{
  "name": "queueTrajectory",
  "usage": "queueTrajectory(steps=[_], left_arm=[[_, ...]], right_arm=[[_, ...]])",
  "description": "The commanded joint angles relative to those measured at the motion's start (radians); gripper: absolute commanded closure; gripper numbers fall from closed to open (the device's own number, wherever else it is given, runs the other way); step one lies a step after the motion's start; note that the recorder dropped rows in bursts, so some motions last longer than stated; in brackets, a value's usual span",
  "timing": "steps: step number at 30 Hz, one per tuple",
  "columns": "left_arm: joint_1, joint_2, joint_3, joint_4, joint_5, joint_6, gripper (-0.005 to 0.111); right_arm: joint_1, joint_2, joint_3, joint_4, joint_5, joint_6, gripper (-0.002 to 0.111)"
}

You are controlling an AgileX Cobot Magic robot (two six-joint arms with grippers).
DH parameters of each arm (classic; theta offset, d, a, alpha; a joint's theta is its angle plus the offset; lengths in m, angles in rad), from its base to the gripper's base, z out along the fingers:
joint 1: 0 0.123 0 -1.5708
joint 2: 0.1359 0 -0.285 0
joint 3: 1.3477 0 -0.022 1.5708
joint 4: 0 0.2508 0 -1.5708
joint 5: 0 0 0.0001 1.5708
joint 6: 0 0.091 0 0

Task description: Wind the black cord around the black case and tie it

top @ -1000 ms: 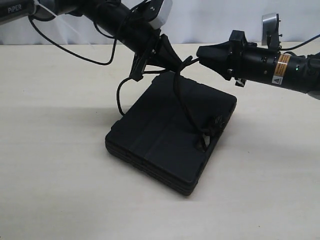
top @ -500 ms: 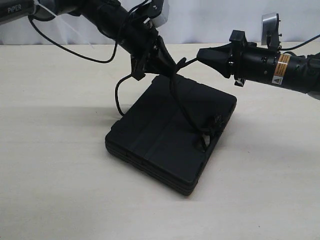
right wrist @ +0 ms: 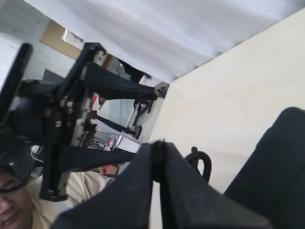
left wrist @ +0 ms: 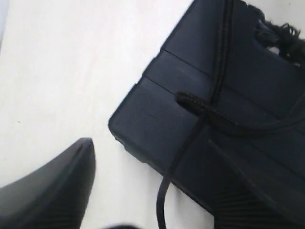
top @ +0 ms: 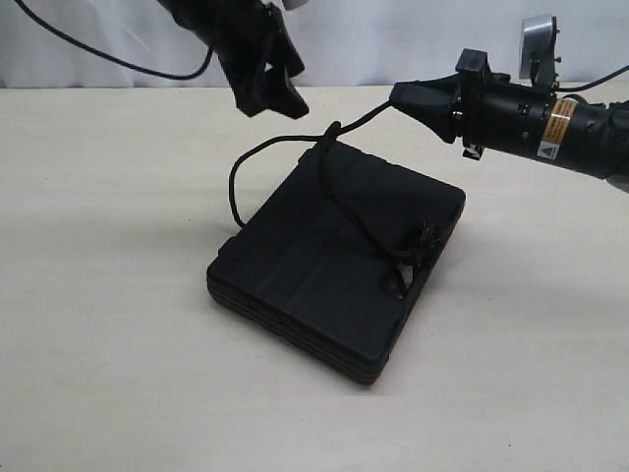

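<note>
- Black cord point(top: 344, 202) lies across the top face of the black case point(top: 295, 265), running from a frayed tassel knot point(top: 425, 241) at the case's right edge to its far corner.
- A slack loop hangs off the case's left side, and one strand rises from the far corner.
- Right end effector point(top: 398, 95), above and right of the case, is clenched on that strand.
- Left end effector point(top: 275, 103) hovers above the far corner, jaws apart, holding nothing.
- Progress, as I judge it: a loose crossing sits at the far corner, and pulling the tie tight remains.
- The case rests on the worktop point(top: 118, 344).
</note>
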State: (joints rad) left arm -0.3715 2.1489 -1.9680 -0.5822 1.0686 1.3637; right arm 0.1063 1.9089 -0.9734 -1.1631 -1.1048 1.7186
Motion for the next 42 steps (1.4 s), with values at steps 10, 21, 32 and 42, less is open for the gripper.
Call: queueTrajectory(steps=[10,21,32,42], left_arm=[[-0.034,0.05,0.0,-0.275,0.093,0.086,0.046],[-0.049,0.1,0.0,-0.341,0.053,0.154,0.05],[-0.049,0.113,0.0,-0.338,0.039,0.14,0.107],[0.01,0.042,0.0,-0.346,-0.102,-0.046,0.107]], right_arm=[[0.0,-0.013,-0.038,-0.011,-0.033,0.004,0.104],[0.0,-0.013,-0.038,-0.021,-0.031,0.004,0.104],[0.0,-0.013,-0.038,-0.023,-0.027,0.054,0.083],[-0.1,-0.045,-0.038,-0.267,-0.008,0.116,0.044]])
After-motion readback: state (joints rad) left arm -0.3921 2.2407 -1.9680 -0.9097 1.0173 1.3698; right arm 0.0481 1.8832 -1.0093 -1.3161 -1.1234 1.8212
